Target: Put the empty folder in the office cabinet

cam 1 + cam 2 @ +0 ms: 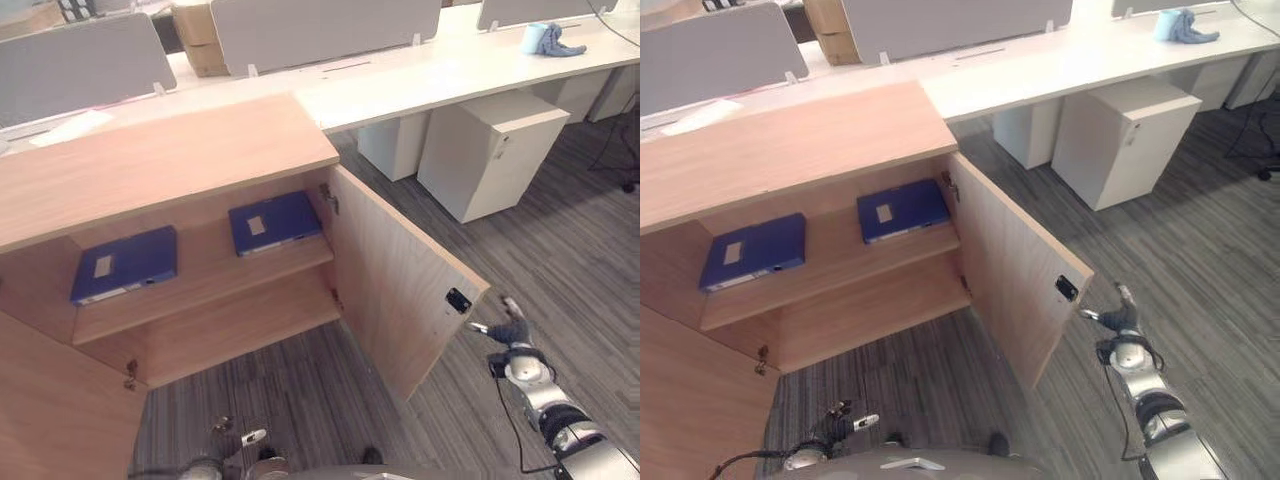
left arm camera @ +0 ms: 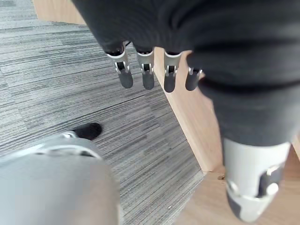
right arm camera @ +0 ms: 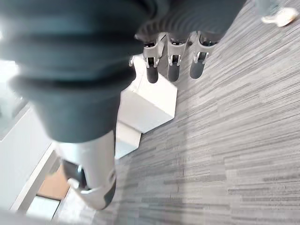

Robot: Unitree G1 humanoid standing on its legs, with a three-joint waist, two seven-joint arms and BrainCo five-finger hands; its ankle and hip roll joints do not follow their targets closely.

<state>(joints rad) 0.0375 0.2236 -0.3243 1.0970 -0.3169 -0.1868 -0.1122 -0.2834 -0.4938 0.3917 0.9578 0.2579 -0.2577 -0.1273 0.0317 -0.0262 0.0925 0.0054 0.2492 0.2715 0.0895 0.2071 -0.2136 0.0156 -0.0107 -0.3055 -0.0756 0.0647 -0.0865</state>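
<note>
two folders on cabinet shelf

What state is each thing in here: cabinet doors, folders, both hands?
Right cabinet door: swung open.
Left cabinet door: swung open.
Left folder: lying flat on the upper shelf.
Right folder: lying flat on the same shelf, apart from the other.
Left hand: open, holding nothing.
Right hand: open, holding nothing, near the right door's edge.
</note>
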